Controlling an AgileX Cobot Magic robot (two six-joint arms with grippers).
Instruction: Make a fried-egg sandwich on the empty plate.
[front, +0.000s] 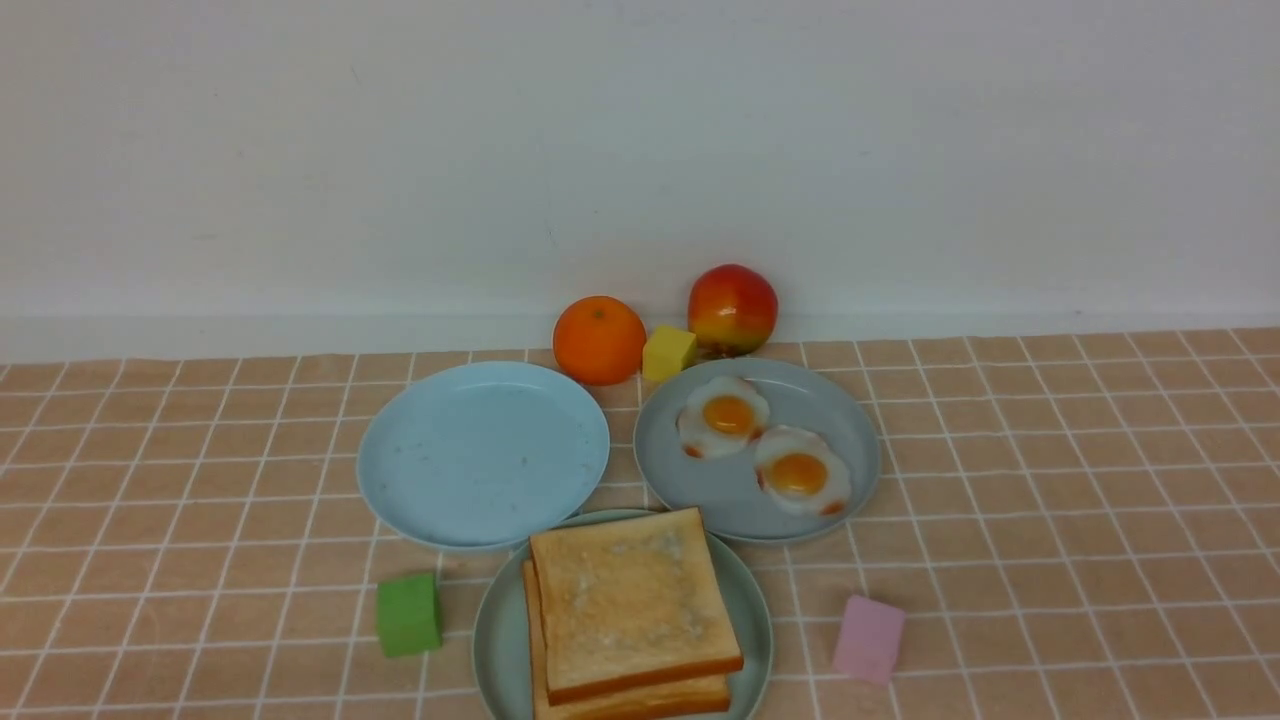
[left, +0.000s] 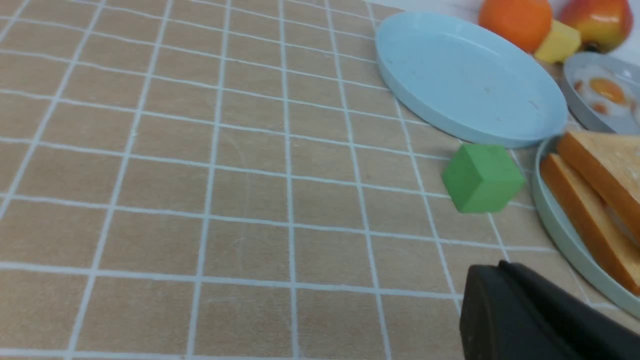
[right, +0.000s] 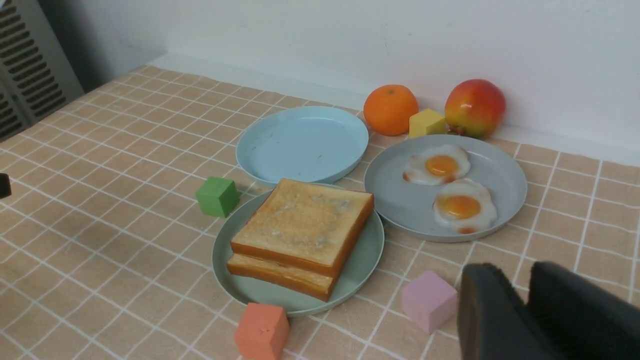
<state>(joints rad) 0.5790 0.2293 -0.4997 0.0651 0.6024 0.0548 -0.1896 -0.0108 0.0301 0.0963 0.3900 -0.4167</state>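
Two golden toast slices lie stacked on the mint-green plate (front: 495, 640) at the near middle, the top toast (front: 630, 595) slightly askew over the lower toast (front: 640, 700). A pale sliver (left: 619, 220) shows between them; I cannot tell what it is. Two fried eggs (front: 723, 415) (front: 800, 472) lie on the grey-blue plate (front: 700, 490). Neither arm shows in the front view. My left gripper (left: 492, 270) is shut, low over the cloth well to the left of the mint plate. My right gripper (right: 520, 280) is open with nothing between its fingers, high above the table.
An empty sky-blue plate (front: 480, 455) sits back left. An orange (front: 598, 340), a yellow cube (front: 668, 352) and a red-yellow fruit (front: 732, 308) stand by the wall. A green cube (front: 408, 613), a pink cube (front: 868, 638) and an orange-red cube (right: 261, 330) flank the mint plate.
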